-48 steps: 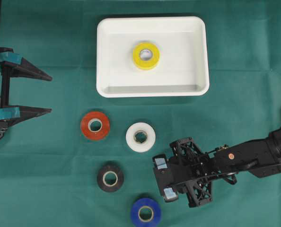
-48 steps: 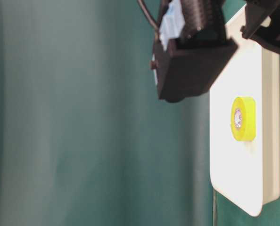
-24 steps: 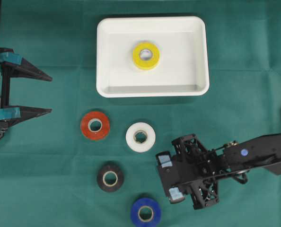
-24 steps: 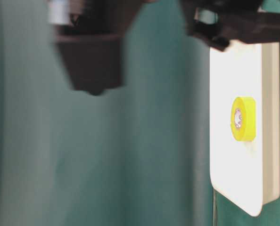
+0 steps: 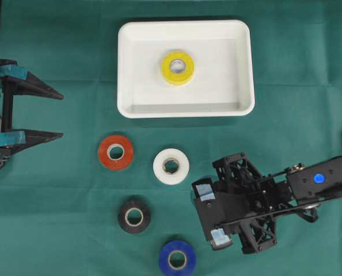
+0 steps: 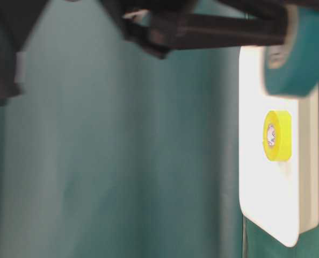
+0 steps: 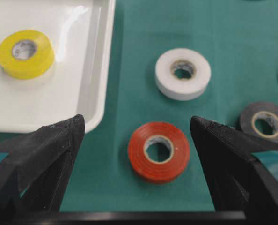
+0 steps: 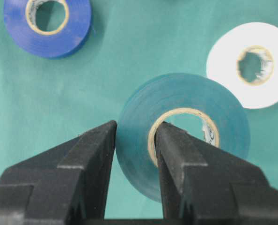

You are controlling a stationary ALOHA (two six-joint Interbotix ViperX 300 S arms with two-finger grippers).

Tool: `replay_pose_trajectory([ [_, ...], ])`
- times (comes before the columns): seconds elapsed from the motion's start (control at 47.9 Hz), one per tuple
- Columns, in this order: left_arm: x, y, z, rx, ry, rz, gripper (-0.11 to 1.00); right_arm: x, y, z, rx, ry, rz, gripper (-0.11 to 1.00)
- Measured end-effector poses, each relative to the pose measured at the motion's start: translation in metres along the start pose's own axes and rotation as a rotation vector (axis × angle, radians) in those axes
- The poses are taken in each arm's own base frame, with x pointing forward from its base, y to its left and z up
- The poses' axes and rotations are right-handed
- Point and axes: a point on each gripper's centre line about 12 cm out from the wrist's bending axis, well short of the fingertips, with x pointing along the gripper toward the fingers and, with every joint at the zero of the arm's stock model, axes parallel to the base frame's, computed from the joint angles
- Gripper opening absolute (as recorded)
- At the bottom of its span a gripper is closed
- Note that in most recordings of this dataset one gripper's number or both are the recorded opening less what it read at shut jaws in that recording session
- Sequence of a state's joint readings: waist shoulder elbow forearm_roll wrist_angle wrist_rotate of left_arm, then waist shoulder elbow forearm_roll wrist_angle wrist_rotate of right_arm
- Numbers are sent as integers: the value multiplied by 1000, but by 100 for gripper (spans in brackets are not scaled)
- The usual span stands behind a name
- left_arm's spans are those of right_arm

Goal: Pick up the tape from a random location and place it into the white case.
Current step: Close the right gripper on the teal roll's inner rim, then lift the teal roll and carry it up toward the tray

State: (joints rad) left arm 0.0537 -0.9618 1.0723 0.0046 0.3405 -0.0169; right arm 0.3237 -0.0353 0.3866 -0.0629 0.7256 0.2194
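The right tool (image 8: 134, 140) pinched the green tape roll's (image 8: 186, 136) wall, one finger inside its core; the left tool (image 7: 134, 154) stood wide open, empty.

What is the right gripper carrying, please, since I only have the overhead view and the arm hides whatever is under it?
Observer: A green tape roll. The right wrist view shows the right gripper shut on it.
Operator: Thank you. How do the fingers sit on the roll?
Observer: One finger goes through the roll's hole and the other presses on its outer side, so they pinch the wall of the roll between them.
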Motion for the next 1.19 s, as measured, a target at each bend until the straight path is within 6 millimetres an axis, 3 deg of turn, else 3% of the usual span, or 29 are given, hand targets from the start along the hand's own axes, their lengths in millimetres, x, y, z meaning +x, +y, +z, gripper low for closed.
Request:
replay_pose_trajectory([
  [0.543,0,1,0,-4,-2,4,98,-83,-8,25,-30,-36,-69,29],
  [1.19,0,4,0,-10,-2,21,98,-85,-12,25,-33,-31,-91,29],
])
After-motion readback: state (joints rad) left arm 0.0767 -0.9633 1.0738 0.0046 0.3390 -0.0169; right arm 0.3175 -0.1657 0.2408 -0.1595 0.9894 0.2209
